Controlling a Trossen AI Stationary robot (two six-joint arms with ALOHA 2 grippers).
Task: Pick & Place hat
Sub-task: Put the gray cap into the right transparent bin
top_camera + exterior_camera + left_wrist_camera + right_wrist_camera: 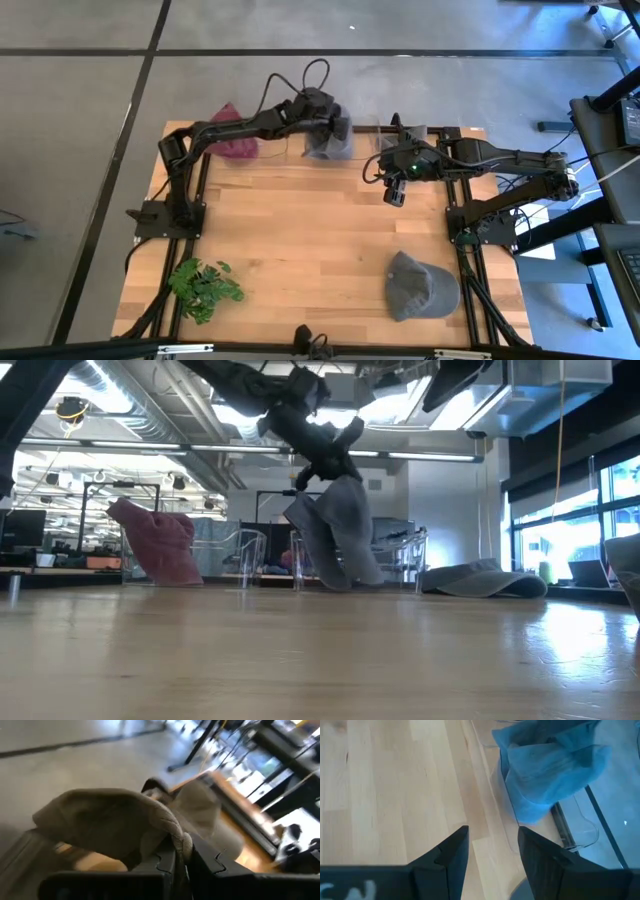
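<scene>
A grey hat (327, 143) hangs from my left gripper (338, 124) at the table's far edge, near the middle. In the low view the grey hat (338, 535) droops below the left gripper (328, 458), which is shut on it. A maroon hat (236, 134) sits draped over a clear stand to its left. A second grey cap (420, 285) lies flat on the table near the right front. My right gripper (394, 190) hovers open to the right of the held hat and touches nothing. My left gripper pinches a rolled edge of the grey hat's cloth (180, 836) between its two fingers, coming from above and slanting toward the right. The hat hangs slack below the fingers. Its lower end (335, 582) is close to the table; I cannot tell whether it rests there.
Clear acrylic stands (580, 832) line the far edge; the maroon hat (158, 542) is on one. A green plant sprig (205, 288) lies at the near left corner. Bare wood (300, 230) spans the middle of the table.
</scene>
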